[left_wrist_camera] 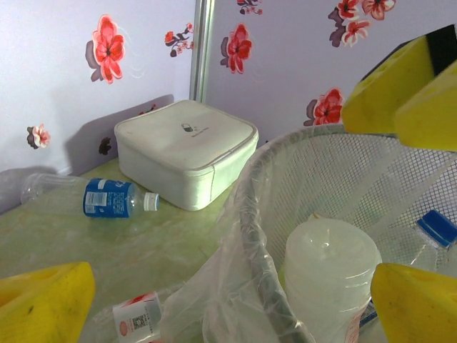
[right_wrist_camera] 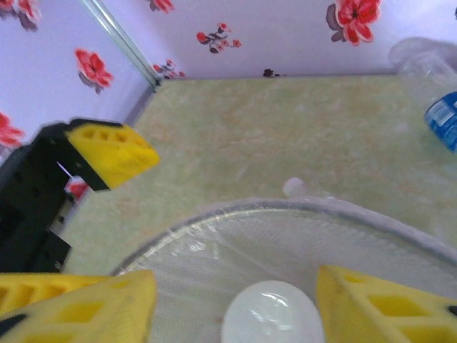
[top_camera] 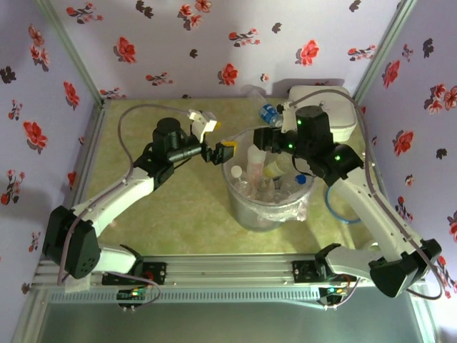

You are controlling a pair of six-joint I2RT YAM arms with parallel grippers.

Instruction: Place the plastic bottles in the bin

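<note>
The bin [top_camera: 235, 202] stands mid-table, bag-lined, with several plastic bottles in it. A white bottle [left_wrist_camera: 332, 264] stands upright inside by the rim [left_wrist_camera: 251, 214]. My left gripper [top_camera: 222, 151] hangs open just outside the bin's left rim, nothing between its yellow fingers [left_wrist_camera: 44, 304]. My right gripper [top_camera: 258, 143] hovers over the bin's back part, its jaws apart and empty, with the white bottle [right_wrist_camera: 270, 314] below them. A blue-labelled bottle [top_camera: 270, 113] [left_wrist_camera: 107, 198] lies on the table behind the bin. A red-labelled bottle [left_wrist_camera: 136, 321] lies at the bin's base.
A white lidded box [top_camera: 335, 107] [left_wrist_camera: 187, 150] sits at the back right corner. Flowered walls close the table on three sides. A blue cable loop [top_camera: 341, 214] lies right of the bin.
</note>
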